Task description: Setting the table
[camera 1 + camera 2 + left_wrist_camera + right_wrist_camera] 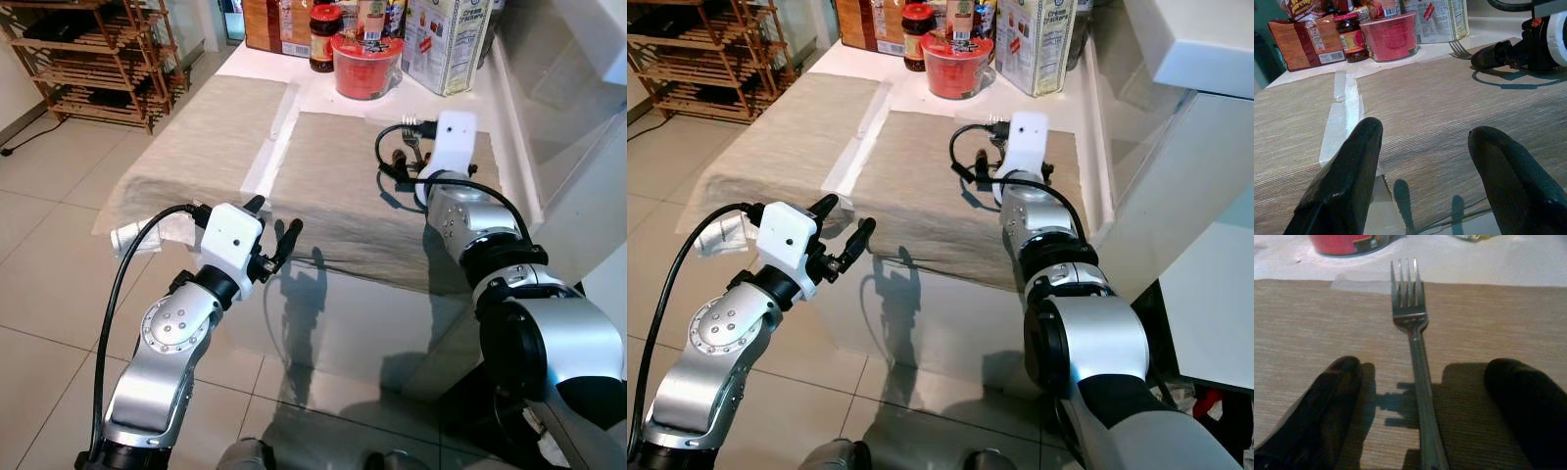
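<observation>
A silver fork lies on the right beige placemat, tines toward the red bowl. My right gripper is open low over the mat, one black finger on each side of the fork's handle, with a gap on both sides. In the head view the fork's tines show just past the right wrist housing. My left gripper is open and holds nothing, hovering at the table's near edge by the strip between the right mat and the left placemat.
Behind the mats stand a dark jar, a carton and packets. A white counter wall runs close along the right. A wooden rack stands on the tiled floor at far left. A crumpled white wrapper hangs at the table's left corner.
</observation>
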Motion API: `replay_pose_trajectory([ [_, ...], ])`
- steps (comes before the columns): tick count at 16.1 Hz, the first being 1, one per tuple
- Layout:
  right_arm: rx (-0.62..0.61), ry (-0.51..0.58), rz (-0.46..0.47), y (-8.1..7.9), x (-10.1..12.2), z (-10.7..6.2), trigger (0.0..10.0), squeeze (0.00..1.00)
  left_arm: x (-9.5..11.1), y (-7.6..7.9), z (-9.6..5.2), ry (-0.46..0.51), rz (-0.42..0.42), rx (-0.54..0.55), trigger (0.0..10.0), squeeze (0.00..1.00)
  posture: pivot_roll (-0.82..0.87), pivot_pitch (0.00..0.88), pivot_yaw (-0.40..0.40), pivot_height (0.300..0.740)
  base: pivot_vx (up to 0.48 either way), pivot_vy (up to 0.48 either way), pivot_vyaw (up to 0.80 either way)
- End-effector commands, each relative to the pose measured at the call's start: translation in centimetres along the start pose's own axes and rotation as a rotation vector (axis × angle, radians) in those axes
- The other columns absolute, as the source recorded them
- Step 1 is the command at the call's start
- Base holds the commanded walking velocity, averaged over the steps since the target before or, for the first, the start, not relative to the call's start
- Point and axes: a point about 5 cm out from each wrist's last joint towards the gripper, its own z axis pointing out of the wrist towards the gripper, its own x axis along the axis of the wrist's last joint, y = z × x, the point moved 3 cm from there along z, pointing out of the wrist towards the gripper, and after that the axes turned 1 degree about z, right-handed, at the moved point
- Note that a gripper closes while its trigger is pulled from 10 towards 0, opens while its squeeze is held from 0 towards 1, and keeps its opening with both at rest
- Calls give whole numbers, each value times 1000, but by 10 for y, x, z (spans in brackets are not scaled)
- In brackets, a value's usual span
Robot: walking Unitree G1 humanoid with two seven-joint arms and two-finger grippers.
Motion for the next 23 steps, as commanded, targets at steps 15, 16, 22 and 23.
replay_pose_trajectory([
  [15,17,-112,-11,2,-37,-1,0,0,14,2,5,22,1,21,10000,0,116,99,-4,740,0,0,0],
  [16,22,-114,-6,1,-38,-1,0,0,14,1,6,20,2,22,10000,0,117,99,-3,740,0,0,0],
  [22,30,-114,11,2,-42,-2,0,0,13,1,5,2,5,16,10000,0,120,110,7,740,0,0,0],
  [23,32,-112,12,1,-42,-2,0,0,13,1,5,1,5,15,10000,0,120,111,7,740,0,0,0],
])
